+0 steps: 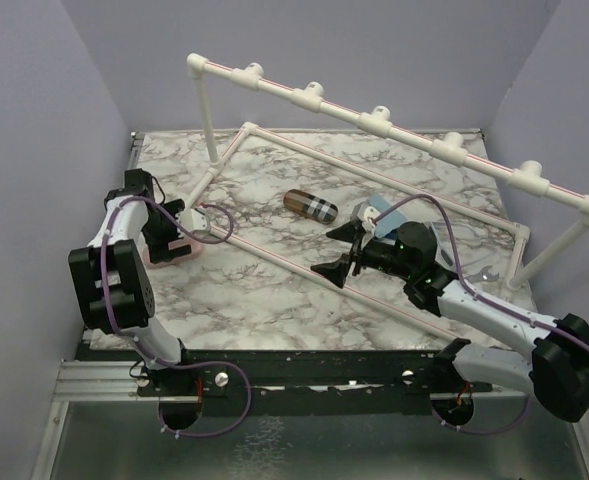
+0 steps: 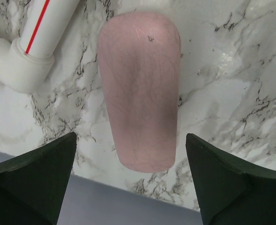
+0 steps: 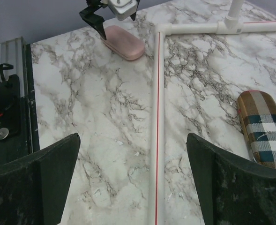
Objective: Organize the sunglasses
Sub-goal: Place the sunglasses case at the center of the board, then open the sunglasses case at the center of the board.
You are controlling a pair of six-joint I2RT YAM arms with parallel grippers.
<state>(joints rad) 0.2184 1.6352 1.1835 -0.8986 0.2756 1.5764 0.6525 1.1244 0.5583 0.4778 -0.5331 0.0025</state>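
- The left gripper (image 2: 130, 137) stands wide open in its own wrist view, one dark finger (image 2: 39, 173) on each side and nothing between them. It holds nothing.
- Straight below it lies the pink case (image 2: 138, 89), oblong and closed, on the marble table (image 2: 231, 79). A white pipe joint (image 2: 16, 65) sits just to the case's left.
- The right gripper (image 3: 133, 137) is also spread wide and empty. It hangs over bare marble with the pipe frame (image 3: 159, 117) running under the gap between its fingers.
- Only the right wrist view shows the plaid case (image 3: 263, 129) up close, lying right of that pipe and apart from it. It also shows the left gripper (image 3: 107, 11) from outside, poised at the pink case (image 3: 123, 42) at the far left of the table.
- Only the top view shows a flat light-blue cloth-like thing just beyond the right wrist and to the right of the plaid case (image 1: 309, 205). The arm partly hides it, and neither wrist camera sees it. I can make out no sunglasses.
- From above, the right gripper (image 1: 339, 250) points left toward mid-table. The left gripper (image 1: 186, 225) is well apart from it, at the left side.
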